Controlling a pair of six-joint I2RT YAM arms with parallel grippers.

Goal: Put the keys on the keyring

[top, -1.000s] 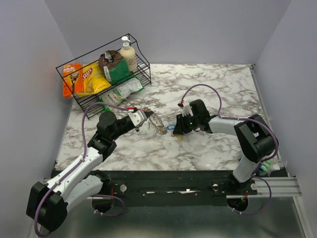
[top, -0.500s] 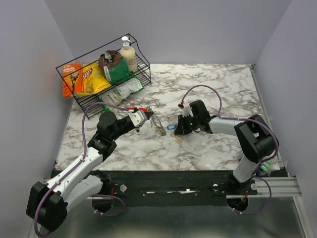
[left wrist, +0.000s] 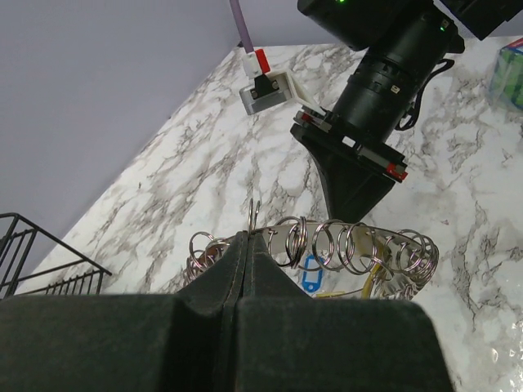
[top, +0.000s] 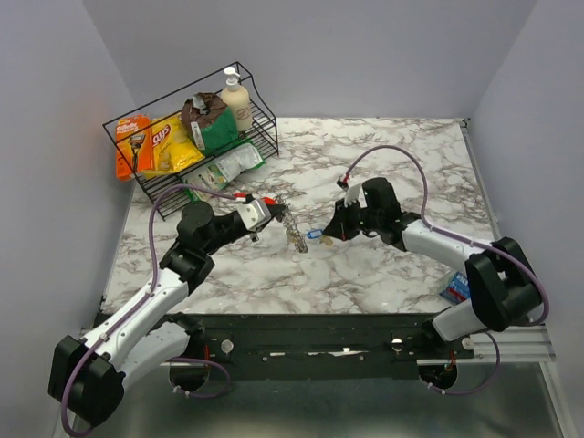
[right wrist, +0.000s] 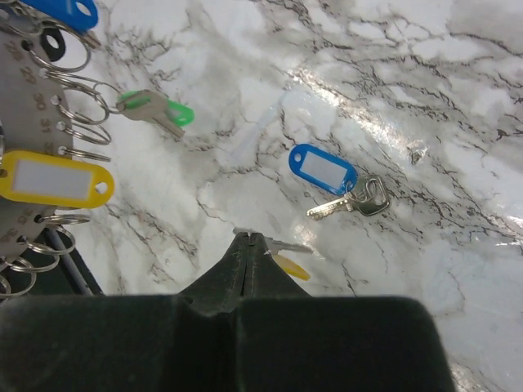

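Top view: two arms reach toward each other over the marble table (top: 383, 274). The left gripper (top: 263, 213) is closed, and one pale strip of rings (top: 294, 230) hangs off its tips. The right gripper (top: 332, 230) is closed too, just beside that strip, with one blue tag (top: 315, 234) near its tip. One wire basket (top: 170, 95) stands at the far left, holding one pump bottle (top: 237, 100) among several bags. One blue packet (top: 453, 289) lies by the right arm's base.

Left wrist view: the fingers press together on one keyring (left wrist: 254, 214), a thin wire loop standing edge-on straight up from the tips. Beyond it runs the row of rings on the strip, at least eight, too overlapped to count surely. The right gripper points down just behind the row.

Right wrist view: the fingers meet with no gap. One key with a yellow head (right wrist: 290, 267) lies right at the tips, but whether it is pinched I cannot tell. On the table, apart from the tips, the blue tag carries one silver key (right wrist: 364, 198). At the left edge the strip bears one yellow tag (right wrist: 53, 180), one green-headed key (right wrist: 155, 106) and a second blue tag (right wrist: 61, 10).
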